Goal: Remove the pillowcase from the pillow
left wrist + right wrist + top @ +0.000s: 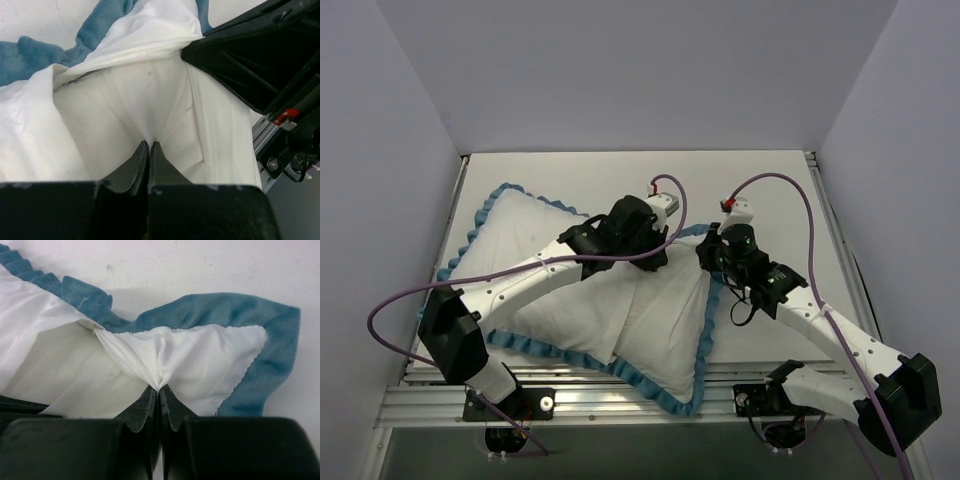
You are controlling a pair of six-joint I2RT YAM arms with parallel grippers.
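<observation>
Between my two pincers: the open mouth of the pillowcase (215, 357), white face up, with its teal ruffle (225, 315) just beyond the tips.
Left pincer (150, 146): closed tight on a fold of plain white cloth just inside that mouth. I take it for the pillow (125, 110), given the dark specks ahead of the tips.
Right pincer (159, 390): closed on a small pleat at the pillowcase corner, ruffle to its right.
Pillow: almost wholly inside the cover, lying behind the left pincer across the tabletop (620, 175).
Risk, thin grip: each pincer holds only a narrow pleat, so a sharp pull could slip the cloth out.
Risk, wrong layer: if my left pincer has caught cover lining along with the pillow, pulling apart would only stretch the cloth or drag the whole bundle.
Risk, crowding: the right arm's black housing sits near my left pincer, so a crossing pull could knock them together.
Risk, bulk: the plump pillow may jam at the mouth.
Count: one pillow, one pillowcase, two pincers, one tabletop.
</observation>
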